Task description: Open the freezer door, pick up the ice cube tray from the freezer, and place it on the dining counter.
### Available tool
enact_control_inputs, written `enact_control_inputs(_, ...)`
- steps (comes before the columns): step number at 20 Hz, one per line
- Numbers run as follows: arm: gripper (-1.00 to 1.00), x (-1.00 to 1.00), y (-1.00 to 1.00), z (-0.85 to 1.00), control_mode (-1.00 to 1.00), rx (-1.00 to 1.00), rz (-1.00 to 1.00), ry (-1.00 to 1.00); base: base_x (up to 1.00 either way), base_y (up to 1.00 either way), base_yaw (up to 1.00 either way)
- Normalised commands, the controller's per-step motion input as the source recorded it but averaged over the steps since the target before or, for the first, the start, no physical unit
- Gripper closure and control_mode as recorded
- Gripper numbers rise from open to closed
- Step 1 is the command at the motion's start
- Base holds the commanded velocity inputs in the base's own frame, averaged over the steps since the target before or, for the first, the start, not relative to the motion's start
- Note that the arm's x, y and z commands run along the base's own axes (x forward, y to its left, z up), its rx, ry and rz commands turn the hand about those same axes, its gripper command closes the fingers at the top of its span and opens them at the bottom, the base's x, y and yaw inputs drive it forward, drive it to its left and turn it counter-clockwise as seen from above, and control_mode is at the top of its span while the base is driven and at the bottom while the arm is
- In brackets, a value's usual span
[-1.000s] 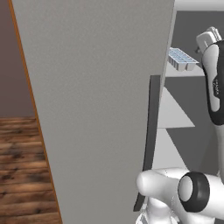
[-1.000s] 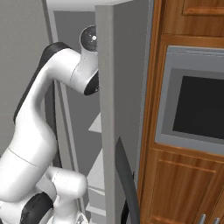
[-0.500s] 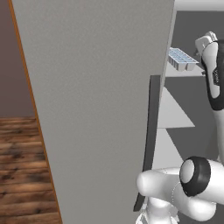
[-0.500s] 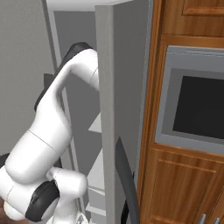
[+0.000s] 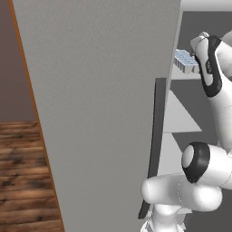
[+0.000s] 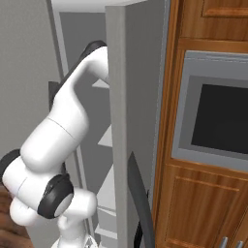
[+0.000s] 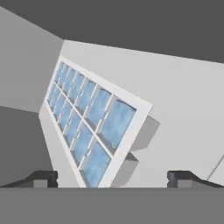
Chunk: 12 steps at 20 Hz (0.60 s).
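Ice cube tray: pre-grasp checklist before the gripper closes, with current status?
1. Freezer door swung open, arm reaching past it: ok.
2. Ice cube tray lies flat on the white shelf, in front of the hand: ok.
3. Gripper open, fingertips spread wide at the bottom of the hand view: ok.
4. Tray between the fingertips: not ok yet; its near end sits closer to one fingertip than to the other and runs at a slant.
5. Fingertips touching the tray: not yet; a clear gap shows between each fingertip and the tray.
6. Nothing else shows on the shelf near the tray: ok.
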Motion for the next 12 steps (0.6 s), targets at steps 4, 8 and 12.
enact_control_inputs(4,-1.00,0.42,0.00,0.00,-1.00,0.02,0.00,0.08,0.00,0.00,0.00)
enact_control_inputs(8,-1.00,0.34,0.00,0.00,-1.00,0.01,0.00,0.07,0.00,0.00,0.00)
enact_control_inputs(12,-1.00,0.24,0.00,-0.01,-1.00,0.00,0.00,0.06,0.00,0.00,0.00)
